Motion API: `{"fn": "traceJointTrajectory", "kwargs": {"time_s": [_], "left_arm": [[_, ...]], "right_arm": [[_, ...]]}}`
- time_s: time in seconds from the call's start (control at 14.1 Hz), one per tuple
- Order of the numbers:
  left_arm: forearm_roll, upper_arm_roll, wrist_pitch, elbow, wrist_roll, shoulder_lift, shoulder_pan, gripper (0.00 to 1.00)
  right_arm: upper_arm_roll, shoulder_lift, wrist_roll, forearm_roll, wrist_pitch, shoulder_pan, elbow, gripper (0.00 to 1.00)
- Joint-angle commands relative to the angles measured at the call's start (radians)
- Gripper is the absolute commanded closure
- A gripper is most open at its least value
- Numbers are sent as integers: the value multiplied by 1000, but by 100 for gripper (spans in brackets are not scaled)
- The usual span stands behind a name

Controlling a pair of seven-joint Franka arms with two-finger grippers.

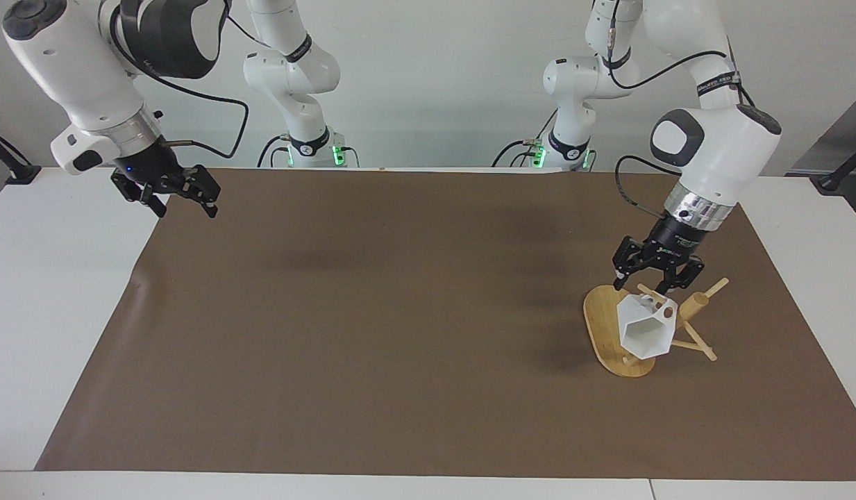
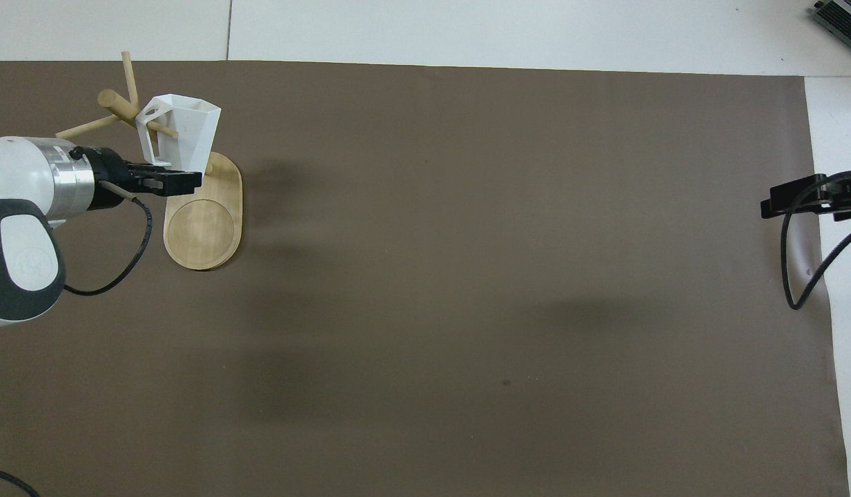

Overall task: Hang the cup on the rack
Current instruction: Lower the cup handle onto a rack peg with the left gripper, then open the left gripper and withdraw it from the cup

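- The cup hangs on the rack, a thin peg passing through its handle, mouth tipped toward the camera in the facing view. Looks like the hanging itself is done.
- Left gripper sits just above the cup, over the rack, fingers spread and apart from the cup as far as I can tell. So it's let go; nothing in its grip.
- What's left, I'd say: lift the left arm clear w/o knocking peg or cup. Cup rests on a thin stick, so a nudge could swing it or slide it off.
- Rack stands near the left arm's end of the brown mat, not far from the mat's edge; its oval base lies flat on the mat.
- Room to move: straight up is free. Pegs stick out around the post just beside the gripper, so sideways is tight.
- Right gripper hangs in the air over the mat's edge at the right arm's end, fingers parted, holding nothing, waiting. Well apart from the rack.
- Middle of the mat shows only shadows.
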Motion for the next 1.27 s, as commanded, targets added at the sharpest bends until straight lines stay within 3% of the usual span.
{"fn": "traceJointTrajectory", "kwargs": {"time_s": [0.0, 0.35, 0.71, 1.2], "left_arm": [[58, -8, -134, 37, -71, -44, 24, 0], [58, -8, -247, 38, 255, -133, 64, 0], [58, -14, -283, 38, 640, -150, 47, 0], [87, -18, -456, 60, 1442, -171, 53, 0]], "right_arm": [[-1, -25, -37, -23, 29, -1, -37, 0], [1, -17, -31, -22, 24, -2, -43, 0], [2, -23, -32, -20, 10, 5, -41, 0], [2, -22, -32, -20, 10, 5, -41, 0]]}}
